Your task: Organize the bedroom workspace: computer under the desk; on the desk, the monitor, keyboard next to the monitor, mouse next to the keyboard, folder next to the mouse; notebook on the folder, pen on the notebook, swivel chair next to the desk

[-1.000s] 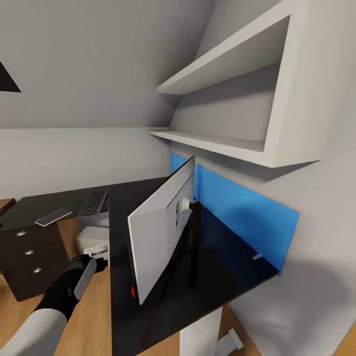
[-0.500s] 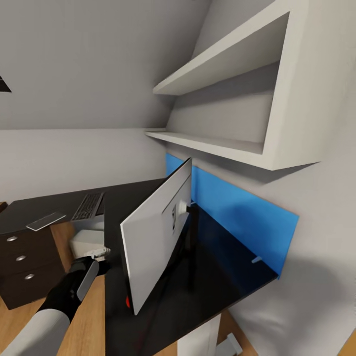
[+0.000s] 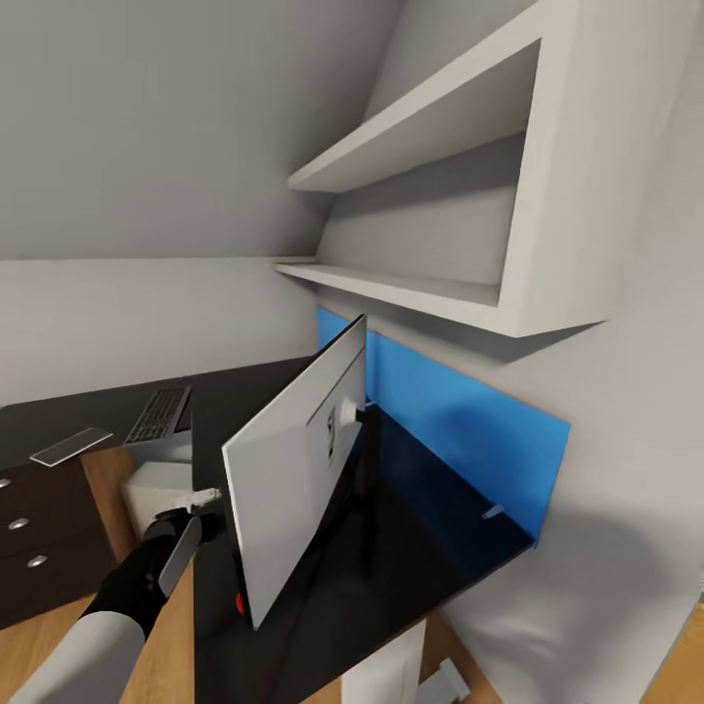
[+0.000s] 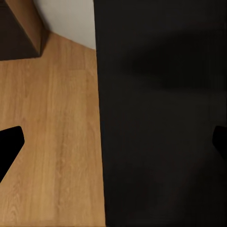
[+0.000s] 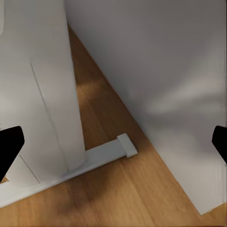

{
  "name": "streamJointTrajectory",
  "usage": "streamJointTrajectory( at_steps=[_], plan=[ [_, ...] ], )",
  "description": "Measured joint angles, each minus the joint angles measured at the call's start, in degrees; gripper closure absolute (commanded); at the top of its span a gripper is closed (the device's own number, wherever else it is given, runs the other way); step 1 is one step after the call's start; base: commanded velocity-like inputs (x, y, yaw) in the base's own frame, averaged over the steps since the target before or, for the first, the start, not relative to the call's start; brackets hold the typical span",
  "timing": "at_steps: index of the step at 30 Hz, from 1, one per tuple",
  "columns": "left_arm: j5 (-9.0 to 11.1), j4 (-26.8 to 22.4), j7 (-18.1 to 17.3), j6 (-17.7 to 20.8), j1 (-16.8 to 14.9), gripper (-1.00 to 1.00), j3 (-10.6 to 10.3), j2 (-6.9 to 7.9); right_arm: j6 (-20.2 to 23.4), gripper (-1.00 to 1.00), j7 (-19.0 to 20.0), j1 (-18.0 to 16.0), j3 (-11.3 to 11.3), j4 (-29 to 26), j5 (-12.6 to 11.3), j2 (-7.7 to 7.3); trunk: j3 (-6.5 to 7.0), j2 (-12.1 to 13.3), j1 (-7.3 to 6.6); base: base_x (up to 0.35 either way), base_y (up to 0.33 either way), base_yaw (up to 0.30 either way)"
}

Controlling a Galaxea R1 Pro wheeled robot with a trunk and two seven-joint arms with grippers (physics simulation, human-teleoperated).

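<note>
On the black worktop (image 3: 411,548) the monitor (image 3: 293,469) stands with its pale back to the camera; keyboard (image 3: 161,413) and notebook (image 3: 70,445) lie farther along. Both wrist views show end effector tips spread wide, empty. Judged step: approaching; next calls for reaching the keyboard.

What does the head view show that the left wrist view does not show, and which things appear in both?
Head view: the monitor standing on the desk with its pale back to the camera, the keyboard, the notebook, the computer under the desk, blue wall panel and shelves. Left wrist view: the open left gripper with dark fingertips at both edges. Both: the black desk top and wood floor.
</note>
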Motion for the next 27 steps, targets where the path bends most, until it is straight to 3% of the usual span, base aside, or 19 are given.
streamJointTrajectory(
  at_steps=[7, 9, 13, 27],
  plan=[
    [-0.1, 0.0, 0.1, -3.2, 0.0, -1.00, 0.0, -0.61, 0.0, -1.00, 0.1, 0.0, 0.0, 0.0, 0.0, 0.00, 0.44, 0.0, 0.00, 0.000, 0.000, -0.170],
    [-0.1, 0.2, 0.1, -6.7, 0.0, -1.00, 0.0, -0.88, 0.0, -1.00, 0.1, 0.1, 0.0, 0.0, 0.0, 0.00, 0.57, 0.0, 0.00, 0.000, 0.000, -0.166],
    [-0.1, 1.2, 0.0, -8.6, 0.0, -1.00, 0.0, -0.94, 0.0, -1.00, 0.1, 0.1, 0.0, 0.0, 0.0, 0.00, 0.80, 0.0, 0.00, 0.000, 0.000, -0.143],
    [0.0, 2.0, -0.1, -9.2, 0.0, -1.00, 0.0, -0.83, 0.0, -1.00, 0.1, 0.2, 0.0, 0.0, 0.0, 0.14, 1.29, 0.0, 0.01, -0.022, 0.000, -0.073]
  ],
)
